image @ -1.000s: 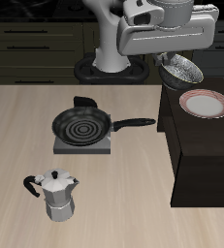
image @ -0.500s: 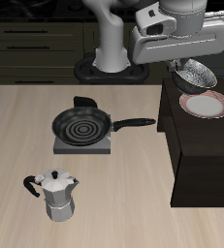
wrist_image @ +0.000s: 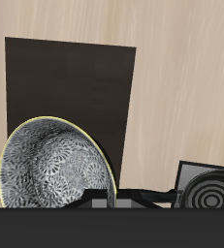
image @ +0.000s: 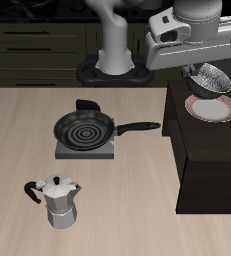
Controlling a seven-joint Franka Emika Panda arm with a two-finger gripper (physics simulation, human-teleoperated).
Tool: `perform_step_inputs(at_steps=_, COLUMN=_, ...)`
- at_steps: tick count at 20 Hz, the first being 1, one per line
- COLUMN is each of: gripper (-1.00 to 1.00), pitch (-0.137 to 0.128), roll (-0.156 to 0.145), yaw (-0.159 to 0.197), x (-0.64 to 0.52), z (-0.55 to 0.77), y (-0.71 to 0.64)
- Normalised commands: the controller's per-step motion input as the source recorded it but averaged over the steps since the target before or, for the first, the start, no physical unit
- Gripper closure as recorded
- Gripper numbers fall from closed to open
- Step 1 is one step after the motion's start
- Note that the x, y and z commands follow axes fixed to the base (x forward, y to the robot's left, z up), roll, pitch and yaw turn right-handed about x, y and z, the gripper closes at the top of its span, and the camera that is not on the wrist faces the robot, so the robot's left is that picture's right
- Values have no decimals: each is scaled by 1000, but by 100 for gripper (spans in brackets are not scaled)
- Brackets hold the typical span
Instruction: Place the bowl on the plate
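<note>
**Bowl carried over plate, not yet set down**

The gripper [image: 205,70] is clamped on the bowl [image: 211,81], tilted, held clear just above the plate [image: 212,110] on the dark stand [image: 202,150]. Lowering and levelling appear necessary before release.

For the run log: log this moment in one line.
phase: carry | hand: shut on bowl | bowl: tilted, airborne over plate | plate: bare, on dark box | pan, moka pot: untouched
</note>
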Motion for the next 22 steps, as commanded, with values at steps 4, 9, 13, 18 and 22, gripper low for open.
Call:
perform_step_inputs(at_steps=4, gripper=100, pitch=16, roll=23, yaw=7, x=-72, z=-88, y=168)
perform_step_inputs(at_steps=9, gripper=100, pitch=20, roll=18, yaw=-3, x=-13, z=-121, y=145)
perform_step_inputs(at_steps=13, gripper=100, pitch=8, roll=16, yaw=-8, x=-77, z=-75, y=107)
perform_step_inputs(at_steps=18, gripper=100, pitch=5, roll=-14, yaw=0, x=-15, z=-51, y=112)
perform_step_inputs(at_steps=22, gripper=100, pitch=-7, roll=-16, yaw=18, x=-99, z=-79, y=226)
